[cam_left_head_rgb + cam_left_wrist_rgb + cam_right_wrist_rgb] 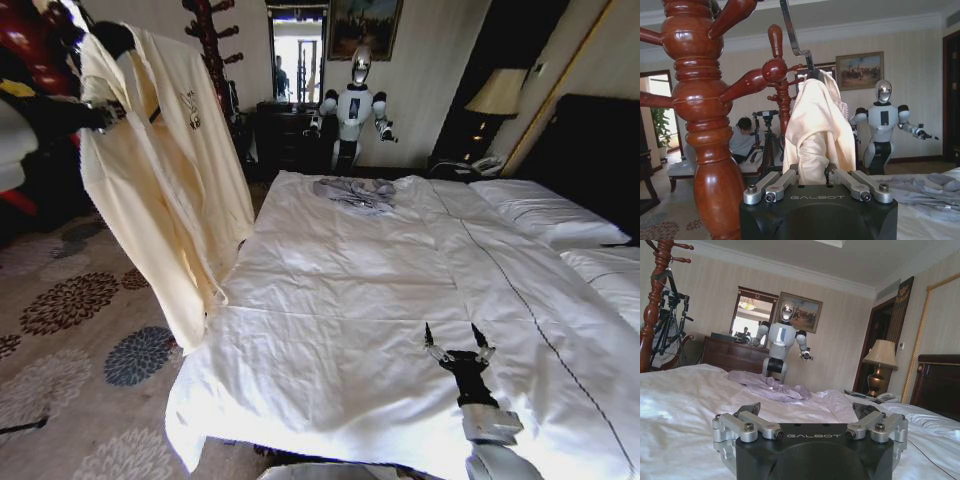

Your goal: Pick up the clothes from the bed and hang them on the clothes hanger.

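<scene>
Head view: left gripper at ten o'clock, raised beside the bed, clamped on the cream clothes, hanging full length from it; right gripper at five o'clock, low over the sheet, fingers apart, idle. Left wrist view: fingers closed into the fabric, silver hook of the clothes hanger at twelve o'clock, just beside a peg of the wooden coat stand. Right wrist view: jaws spread, grey garment ahead at eleven o'clock. Best done slowly: lift hook above peg, settle, then release.

1 shirt, 1 bed, 2 pillows
</scene>
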Controlling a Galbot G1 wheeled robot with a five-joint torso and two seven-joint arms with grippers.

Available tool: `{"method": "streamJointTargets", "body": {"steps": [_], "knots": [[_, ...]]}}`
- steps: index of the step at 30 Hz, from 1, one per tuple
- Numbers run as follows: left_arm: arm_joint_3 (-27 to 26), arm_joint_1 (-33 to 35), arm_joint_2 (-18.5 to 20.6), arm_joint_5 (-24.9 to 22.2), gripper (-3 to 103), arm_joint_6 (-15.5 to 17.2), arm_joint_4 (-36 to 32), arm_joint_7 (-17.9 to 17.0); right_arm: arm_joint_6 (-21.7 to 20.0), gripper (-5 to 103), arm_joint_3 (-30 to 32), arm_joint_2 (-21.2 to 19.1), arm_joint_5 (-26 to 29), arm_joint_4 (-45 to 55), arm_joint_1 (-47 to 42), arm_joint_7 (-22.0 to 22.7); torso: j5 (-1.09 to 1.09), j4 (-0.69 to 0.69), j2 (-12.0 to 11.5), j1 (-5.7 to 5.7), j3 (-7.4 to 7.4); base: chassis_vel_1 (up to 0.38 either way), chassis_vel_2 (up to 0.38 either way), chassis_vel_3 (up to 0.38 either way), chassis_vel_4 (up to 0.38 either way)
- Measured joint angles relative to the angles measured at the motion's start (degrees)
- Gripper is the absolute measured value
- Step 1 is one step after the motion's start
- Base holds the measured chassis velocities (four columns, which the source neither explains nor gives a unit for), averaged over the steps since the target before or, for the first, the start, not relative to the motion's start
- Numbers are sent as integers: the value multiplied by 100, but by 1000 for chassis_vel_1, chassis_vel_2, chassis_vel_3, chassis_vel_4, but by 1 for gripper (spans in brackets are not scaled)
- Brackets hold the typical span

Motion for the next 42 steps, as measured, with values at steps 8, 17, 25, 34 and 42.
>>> {"method": "streamJointTargets", "body": {"steps": [8,17,25,34,42], "knots": [[-90,151,99,-134,18,27,164,-67,0,100,0,0,0,0,0,0,0,-1,0,0,0,0,0,0,0],[-174,122,12,-577,18,118,305,-383,0,100,0,0,0,0,0,0,0,0,0,0,0,0,0,0,0],[-158,44,-120,-814,18,188,475,-583,0,100,0,0,0,0,0,0,0,0,0,0,0,0,0,0,0],[-1,-27,-421,-885,18,303,584,-719,0,100,0,0,0,0,0,0,0,0,0,0,0,0,0,0,0],[106,-71,-668,-667,18,306,775,-607,0,100,0,0,0,0,1,0,0,0,0,0,1,0,0,0,0]]}}
